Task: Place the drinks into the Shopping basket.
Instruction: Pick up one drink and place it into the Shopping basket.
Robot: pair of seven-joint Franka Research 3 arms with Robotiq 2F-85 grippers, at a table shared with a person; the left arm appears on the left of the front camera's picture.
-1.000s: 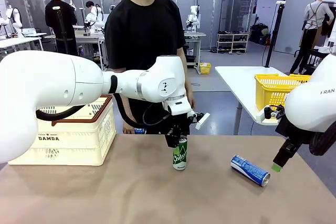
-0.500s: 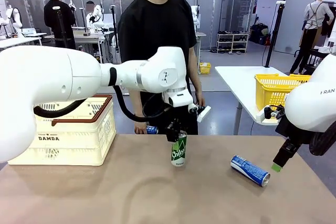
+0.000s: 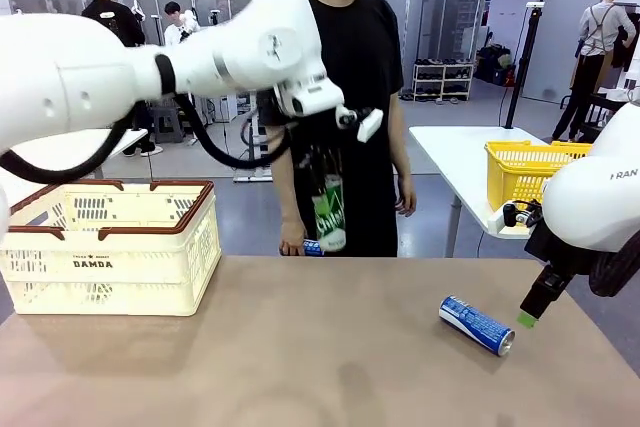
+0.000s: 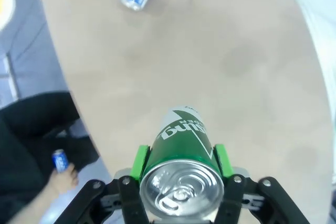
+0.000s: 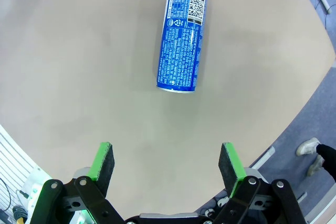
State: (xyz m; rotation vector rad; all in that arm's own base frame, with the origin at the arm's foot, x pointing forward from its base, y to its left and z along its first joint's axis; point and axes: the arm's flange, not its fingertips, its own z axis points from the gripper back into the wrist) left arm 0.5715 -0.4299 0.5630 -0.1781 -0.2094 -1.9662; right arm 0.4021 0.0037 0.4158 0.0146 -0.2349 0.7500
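My left gripper is shut on a green can with white lettering and holds it upright, high above the table in front of the person. The left wrist view has the same green can between the green pads, silver top toward the camera. A blue can lies on its side on the table at the right. My right gripper hangs open just short of that blue can, touching nothing. The cream Shopping basket with its brown rim stands at the table's left.
The person stands at the far edge, one hand holding a small blue can at table height. A yellow mesh basket sits on a side table at the right. The tan tabletop is bare between the Shopping basket and the lying can.
My left arm has lifted the green can off the table, up and slightly left. The person has shifted to the right. The right arm and the blue can have stayed still.
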